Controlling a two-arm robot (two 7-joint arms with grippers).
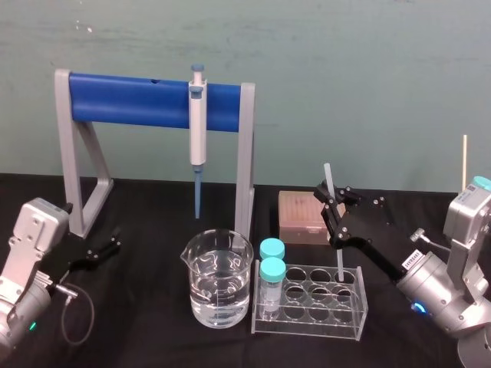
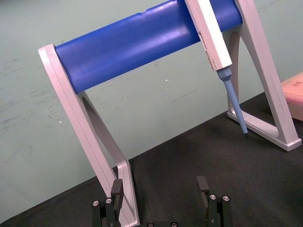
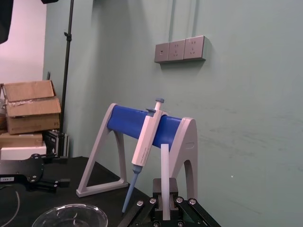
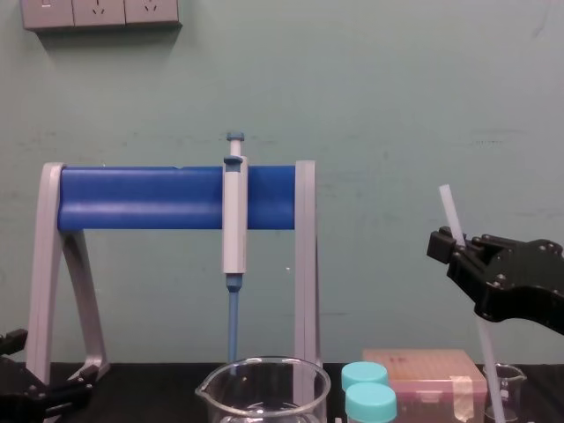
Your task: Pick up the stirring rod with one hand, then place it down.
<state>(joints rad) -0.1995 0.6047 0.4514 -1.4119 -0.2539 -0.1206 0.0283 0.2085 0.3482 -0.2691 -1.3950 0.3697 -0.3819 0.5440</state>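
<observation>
The stirring rod point(image 1: 330, 190) is a thin translucent white stick, standing nearly upright and leaning slightly. My right gripper point(image 1: 332, 208) is shut on its upper part, above the clear tube rack point(image 1: 354, 310). The rod's lower end reaches down into the rack at its back right. In the right wrist view the rod point(image 3: 164, 170) rises from between the right gripper point(image 3: 164, 201) fingers. The chest view shows the rod point(image 4: 449, 207) sticking up above the right gripper point(image 4: 456, 248). My left gripper point(image 1: 109, 247) rests at the far left, and in its wrist view the left gripper point(image 2: 160, 189) is open.
A beaker of water point(image 1: 217, 287) stands left of the rack, which holds two blue-capped tubes point(image 1: 271, 272). Behind them, a grey-and-blue pipette point(image 1: 197, 130) hangs on a grey stand with a blue bar point(image 1: 130, 100). A pink tip box point(image 1: 301, 217) lies behind the rack.
</observation>
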